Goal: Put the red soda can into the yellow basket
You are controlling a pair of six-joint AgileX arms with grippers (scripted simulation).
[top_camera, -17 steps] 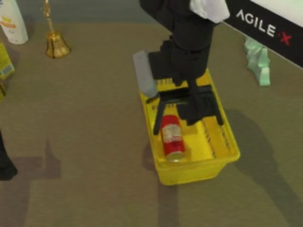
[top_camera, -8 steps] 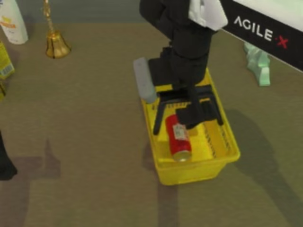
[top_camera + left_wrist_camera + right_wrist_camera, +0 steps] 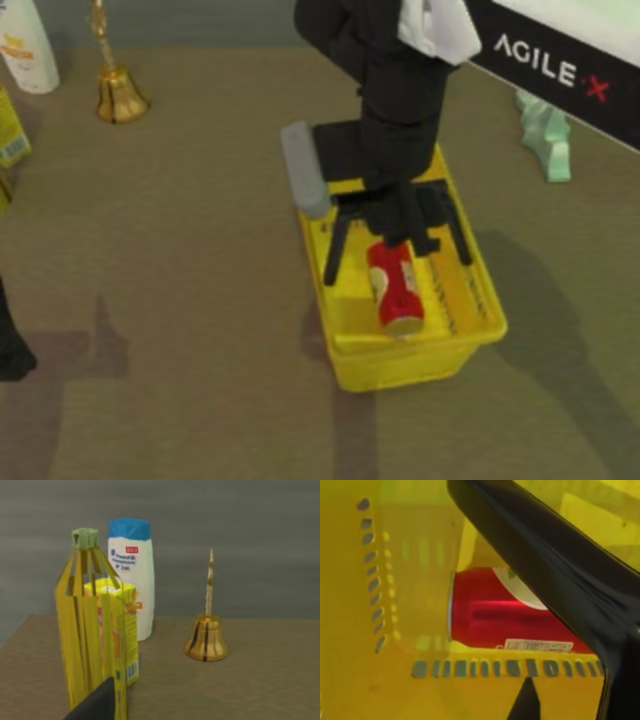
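Red soda can (image 3: 396,288) lying in yellow basket (image 3: 425,365) | right hand (image 3: 405,235) directly above (grip unclear) | left arm parked

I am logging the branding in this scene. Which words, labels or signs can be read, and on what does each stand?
"AGILE X": white letters with a red X, on the black panel at the top view's upper right.
White bottle: small red tag, too blurred to read.
Yellow carton: barcode and print, unreadable.
Red soda can lying in the yellow basket: white label strip, unreadable.
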